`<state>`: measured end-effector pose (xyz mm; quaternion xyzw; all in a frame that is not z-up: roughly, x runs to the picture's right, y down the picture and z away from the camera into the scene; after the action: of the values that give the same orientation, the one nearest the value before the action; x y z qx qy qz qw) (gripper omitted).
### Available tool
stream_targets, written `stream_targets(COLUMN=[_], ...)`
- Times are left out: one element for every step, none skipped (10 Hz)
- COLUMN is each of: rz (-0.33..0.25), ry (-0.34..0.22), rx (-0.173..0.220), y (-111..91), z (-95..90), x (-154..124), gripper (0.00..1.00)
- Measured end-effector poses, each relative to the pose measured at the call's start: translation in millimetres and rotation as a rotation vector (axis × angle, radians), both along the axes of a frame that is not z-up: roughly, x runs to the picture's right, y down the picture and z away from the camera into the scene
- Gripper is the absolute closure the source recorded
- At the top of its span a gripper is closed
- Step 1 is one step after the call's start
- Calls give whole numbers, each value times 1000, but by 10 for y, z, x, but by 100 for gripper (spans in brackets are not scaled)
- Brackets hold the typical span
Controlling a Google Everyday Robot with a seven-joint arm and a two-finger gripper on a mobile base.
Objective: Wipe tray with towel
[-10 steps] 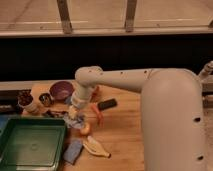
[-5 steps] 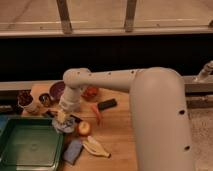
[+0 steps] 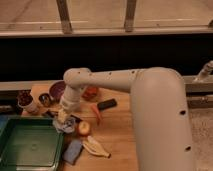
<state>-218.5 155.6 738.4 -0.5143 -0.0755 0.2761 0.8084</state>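
Green tray [image 3: 30, 148] front-left; crumpled towel [image 3: 64, 125] in gripper [image 3: 64, 117] jaws beside it.

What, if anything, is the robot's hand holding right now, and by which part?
The hand appears shut on the towel, pinching its bunched top from above, just off the upper right corner of the tray.

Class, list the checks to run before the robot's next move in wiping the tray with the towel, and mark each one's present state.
1. Pincer shut on towel: ok.
2. Towel over green tray floor: not ok, it sits at the far right corner.
3. Tray floor free of objects: ok.
4. Apple apart from towel: cannot tell.
5. Blue sponge outside the tray: ok.
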Motion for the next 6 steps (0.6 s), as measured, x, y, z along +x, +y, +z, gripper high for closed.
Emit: stream_targets(rz=[-2, -2, -7, -23, -34, -39], ry=[8, 18, 19, 11, 5, 3], rx=[13, 47, 58, 64, 69, 70], y=[15, 41, 53, 79, 87, 85], z=[1, 18, 38, 51, 47, 55], x=[-22, -150, -248, -370, -419, -443], gripper=[100, 100, 100, 100, 100, 100])
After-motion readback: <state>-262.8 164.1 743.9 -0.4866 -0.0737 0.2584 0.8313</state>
